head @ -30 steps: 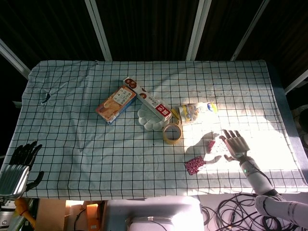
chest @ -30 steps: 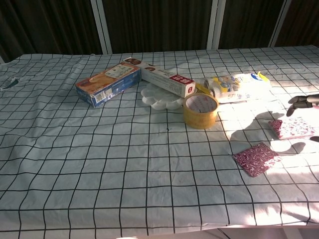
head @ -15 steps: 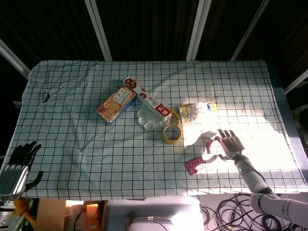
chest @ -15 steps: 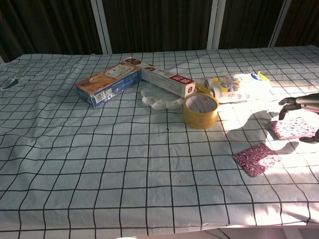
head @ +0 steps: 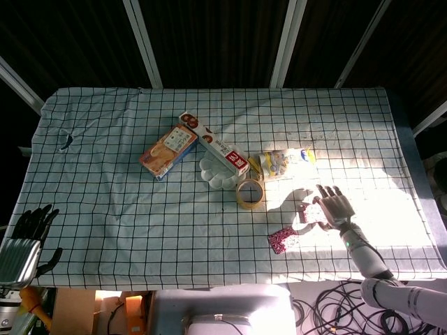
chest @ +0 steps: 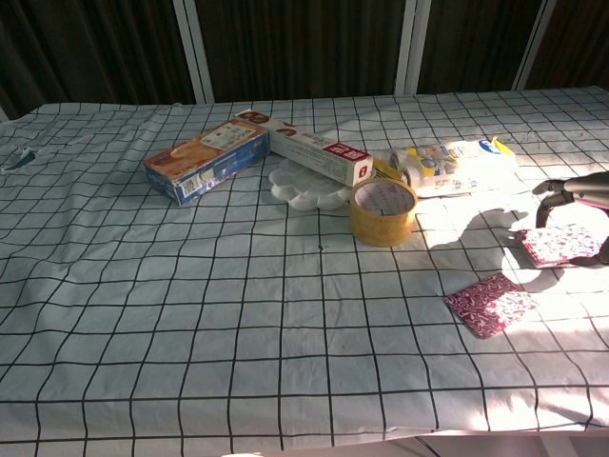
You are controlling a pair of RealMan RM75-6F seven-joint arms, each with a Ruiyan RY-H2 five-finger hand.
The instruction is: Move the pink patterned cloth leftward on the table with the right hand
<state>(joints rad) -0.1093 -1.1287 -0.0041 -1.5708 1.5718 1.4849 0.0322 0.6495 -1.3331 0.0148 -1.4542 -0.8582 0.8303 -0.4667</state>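
A pink patterned cloth lies flat in the sunlit patch at the right of the table. My right hand is down at its right part, fingers spread and holding nothing. I cannot tell whether it touches the cloth. A second, darker pink patterned cloth lies nearer the front edge, to the left of the first. My left hand hangs off the table's front left corner, fingers apart and empty. It shows only in the head view.
Left of the cloths stands a roll of tape. Behind it are a white palette dish, a long box, a snack box and a packet. The checked tablecloth covers the table.
My right hand has moved leftward, from beside the lighter pink cloth to over it. Both cloths lie where they were. The left hand has not moved.
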